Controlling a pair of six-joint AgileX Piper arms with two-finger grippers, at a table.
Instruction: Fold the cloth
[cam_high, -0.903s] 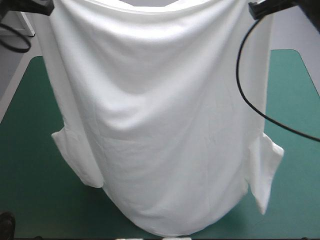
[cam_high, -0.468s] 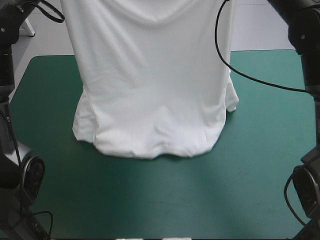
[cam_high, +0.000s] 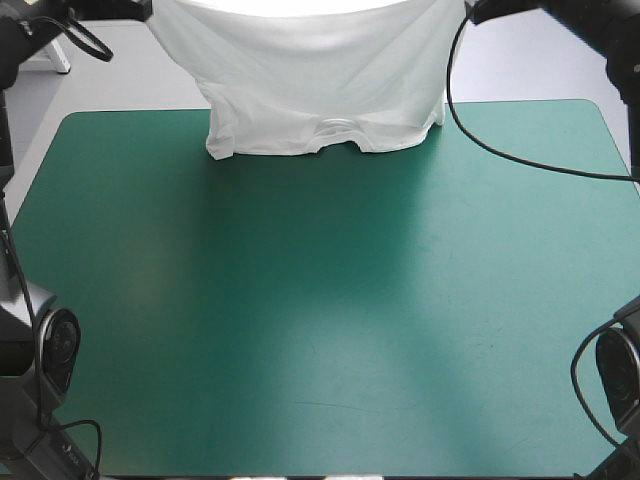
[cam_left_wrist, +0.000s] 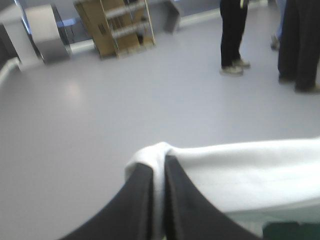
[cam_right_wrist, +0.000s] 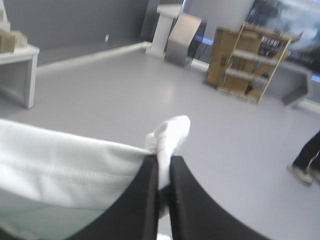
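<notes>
- L arm (cam_high: 10, 50) is up high and stretched fwd to the far edge of the cover (cam_high: 300, 320). L gripper (cam_left_wrist: 159, 164) looks level over the floor, not down.
- L fingers (cam_left_wrist: 137, 200) are all but closed, w/ a thin fold of the T-shirt (cam_left_wrist: 240, 175) pinched betw. them. A small white nub rolls over the tips.
- From that pinch the cloth runs off sideways as a broad band.
- R arm (cam_high: 590, 25) mirrors it: raised, reaching fwd. R gripper (cam_right_wrist: 164, 161) is also level w/ the floor.
- R fingers (cam_right_wrist: 145, 200) are nearly closed on a corner of the T-shirt. A crumpled tuft pokes out ahead of the tips.
- Beside R gripper, a hem (cam_right_wrist: 65, 172) w/ 2 parallel stitch rows leads away from the pinch.
- High view: the T-shirt hangs as a sheet betw. the 2 grippers. Its top edge sags in a shallow curve, and the body drops below them to the cover's far edge.
- The neck opening (cam_high: 340, 124) is at the low end, about midway betw. the grippers.
- A short sleeve (cam_high: 222, 140) hangs at each lower corner. The one below L gripper sits lower.
- Can't tell if the low end touches the cover or hangs just above it.
- Fabric: white, soft, matte, w/ loose folds and bunching near the neck.
- Fingers: black, smooth, fin-curved, broad at base, tapering to the tips.
- Cover: teal-green, flat, matte, w/ rounded corners.
</notes>
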